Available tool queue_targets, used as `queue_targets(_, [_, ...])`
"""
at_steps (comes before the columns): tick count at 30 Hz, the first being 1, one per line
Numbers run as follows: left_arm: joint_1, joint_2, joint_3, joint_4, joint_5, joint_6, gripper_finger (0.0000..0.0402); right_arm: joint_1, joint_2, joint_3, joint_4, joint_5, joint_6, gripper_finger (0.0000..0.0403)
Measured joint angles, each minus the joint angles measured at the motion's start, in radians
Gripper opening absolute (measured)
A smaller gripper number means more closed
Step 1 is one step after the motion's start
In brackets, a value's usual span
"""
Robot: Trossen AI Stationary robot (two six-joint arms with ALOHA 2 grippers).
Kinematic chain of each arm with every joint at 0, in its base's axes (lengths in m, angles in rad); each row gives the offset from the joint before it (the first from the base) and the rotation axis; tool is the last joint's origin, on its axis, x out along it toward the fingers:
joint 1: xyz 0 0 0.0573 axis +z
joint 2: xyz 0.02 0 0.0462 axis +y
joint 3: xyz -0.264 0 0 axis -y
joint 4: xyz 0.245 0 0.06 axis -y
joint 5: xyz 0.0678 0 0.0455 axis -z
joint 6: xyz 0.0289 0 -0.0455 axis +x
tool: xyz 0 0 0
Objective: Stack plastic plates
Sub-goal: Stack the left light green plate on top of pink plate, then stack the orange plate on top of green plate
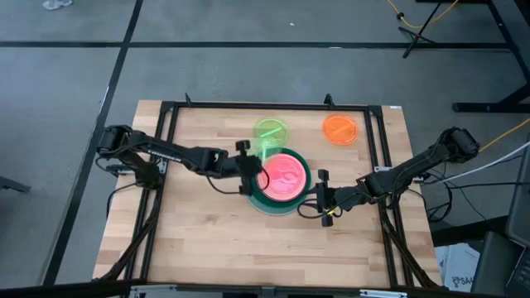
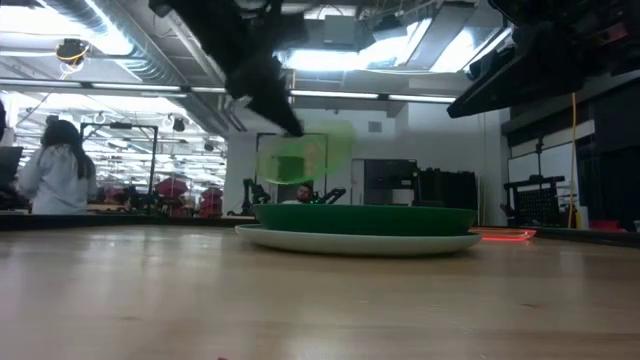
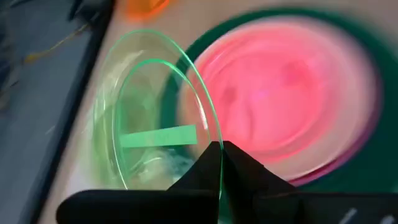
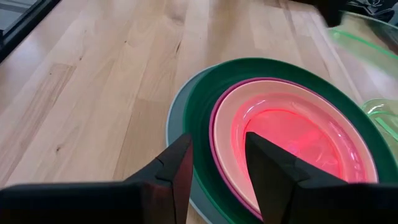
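We find the left gripper (image 1: 251,175) at the left edge of the plate stack, its fingers (image 3: 214,165) pinched on the rim of a translucent lime green plate (image 3: 155,118), which it holds tilted on edge, clear of the table (image 1: 207,240), just beside and partly above the stack. In the low view the same plate (image 2: 305,155) hangs in the air above the stack's left side. The stack sits near the middle of the table: a light blue plate (image 4: 176,127) at the bottom, a dark green plate (image 4: 202,102) on it, then a magenta plate (image 4: 217,124), a cream plate (image 4: 239,112), and a pink plate (image 4: 292,140) nested innermost. The right gripper (image 1: 325,199) hovers above the stack's right edge; in its wrist view the two fingers (image 4: 177,171) stand apart, holding nothing, with the rims of the stack showing between them. A second lime green plate (image 1: 271,129) lies flat on the table behind the stack, and an orange plate (image 1: 339,129) lies flat to its right, well apart from both grippers.
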Motion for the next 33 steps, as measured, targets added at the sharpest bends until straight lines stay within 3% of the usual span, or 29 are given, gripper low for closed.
queue_targets(10, [-0.067,0.118,0.001,0.254,0.118,0.013,0.0006,0.000,0.000,0.000,0.004,0.000,-0.002,0.0138])
queue_targets(22, [-0.068,0.227,0.001,0.311,0.135,0.064,0.0008,0.000,0.000,0.000,0.002,0.000,0.000,0.0138])
queue_targets(33, [-0.096,0.207,0.001,0.300,0.126,0.003,0.0098,0.000,0.000,0.000,0.000,0.000,0.010,0.0138])
